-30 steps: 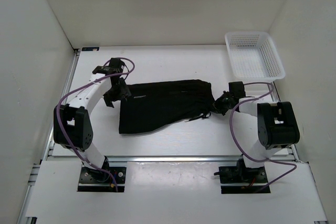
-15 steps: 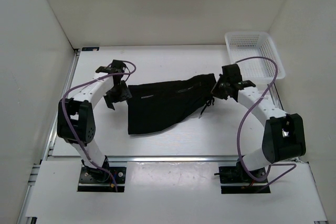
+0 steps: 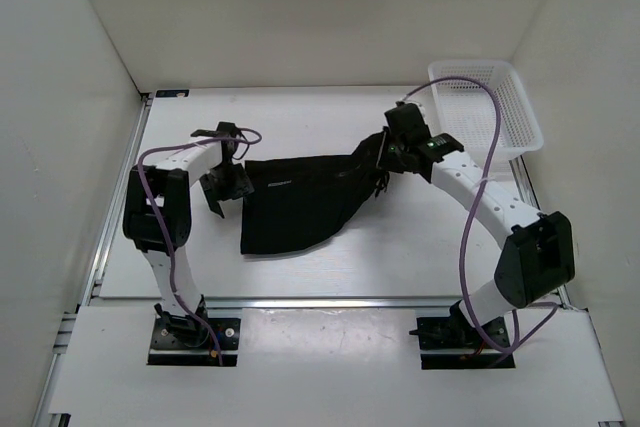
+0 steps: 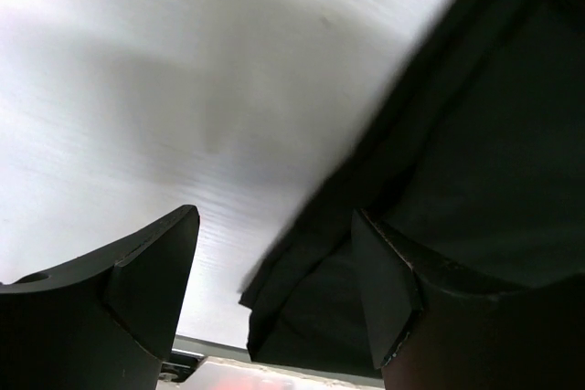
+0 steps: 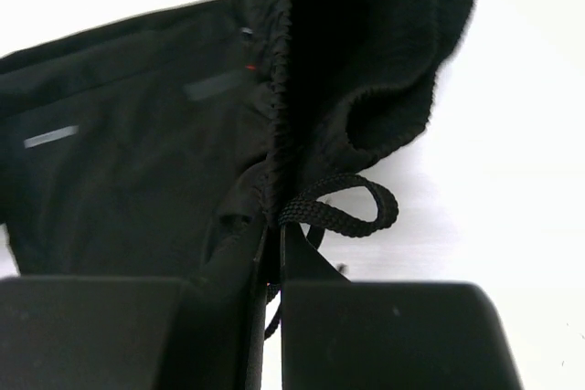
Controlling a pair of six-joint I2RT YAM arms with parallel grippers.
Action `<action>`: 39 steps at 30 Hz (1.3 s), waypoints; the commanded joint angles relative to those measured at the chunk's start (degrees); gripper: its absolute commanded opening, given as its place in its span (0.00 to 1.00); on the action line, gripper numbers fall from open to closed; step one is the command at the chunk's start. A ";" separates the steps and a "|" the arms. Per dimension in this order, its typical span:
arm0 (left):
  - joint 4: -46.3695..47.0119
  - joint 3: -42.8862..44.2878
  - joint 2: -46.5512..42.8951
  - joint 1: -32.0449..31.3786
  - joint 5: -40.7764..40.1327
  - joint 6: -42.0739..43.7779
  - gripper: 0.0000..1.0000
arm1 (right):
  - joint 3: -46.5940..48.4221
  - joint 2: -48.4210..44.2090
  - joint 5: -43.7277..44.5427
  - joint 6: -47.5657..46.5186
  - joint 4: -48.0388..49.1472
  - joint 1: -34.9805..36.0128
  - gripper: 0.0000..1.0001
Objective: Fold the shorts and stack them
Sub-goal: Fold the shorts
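Observation:
The black shorts [image 3: 300, 202] lie spread on the white table, their right end lifted. My right gripper [image 3: 382, 157] is shut on that waistband end [image 5: 302, 116], with the drawstring loop [image 5: 366, 203] hanging beside the pinch. My left gripper [image 3: 228, 185] stands open at the shorts' left edge. In the left wrist view a fabric corner [image 4: 302, 308] lies between its fingers [image 4: 151, 271], not gripped.
A white mesh basket [image 3: 485, 107] stands at the back right corner of the table [image 3: 300, 122]. White walls close in on both sides and the back. The table's front rail runs just ahead of the arm bases.
My right gripper has carried the shorts' right end up and leftward, away from the table's right side. The left arm has drawn in slightly, still open at the left edge.

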 commanded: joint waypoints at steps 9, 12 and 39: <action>2.97 4.19 4.56 6.42 7.47 3.81 0.78 | 8.37 2.54 4.10 -4.63 -2.11 3.76 0.00; 2.97 4.19 5.78 6.94 8.88 4.86 0.78 | 9.60 3.59 4.10 -5.94 -2.11 4.29 0.00; 4.55 4.28 7.37 8.61 12.66 5.92 0.76 | 34.35 20.19 3.21 -18.07 -9.04 22.38 0.00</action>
